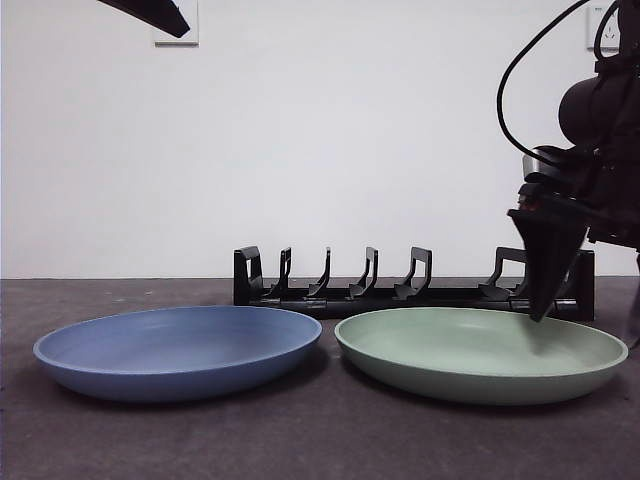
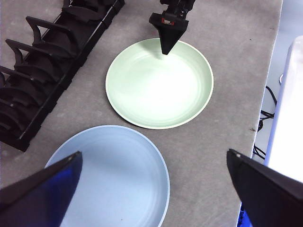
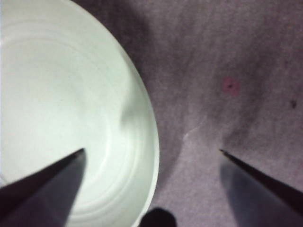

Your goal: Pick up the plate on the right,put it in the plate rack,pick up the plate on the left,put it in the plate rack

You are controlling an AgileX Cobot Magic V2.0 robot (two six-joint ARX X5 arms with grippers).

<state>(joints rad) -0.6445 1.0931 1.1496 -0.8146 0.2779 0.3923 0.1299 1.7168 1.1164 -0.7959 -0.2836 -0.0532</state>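
Observation:
The green plate [image 1: 480, 352] [image 2: 158, 87] [image 3: 57, 94] lies on the right and the blue plate [image 1: 180, 350] [image 2: 113, 179] on the left, both flat on the table. Behind them runs the black plate rack [image 1: 400, 288] [image 2: 42, 71], holding nothing. My right gripper [image 1: 542, 300] [image 2: 166, 47] [image 3: 151, 152] hangs open just above the green plate's far right rim, one jaw over the plate's inside and the other over the table outside it. High above the blue plate, my left gripper [image 2: 154, 153] [image 1: 150, 12] is open and holds nothing.
The grey table [image 2: 236, 71] ends at an edge beyond the green plate, with a white object [image 2: 293, 94] and cables past it. A small pink mark [image 3: 230, 85] is on the table near the right gripper. A white wall stands behind the rack.

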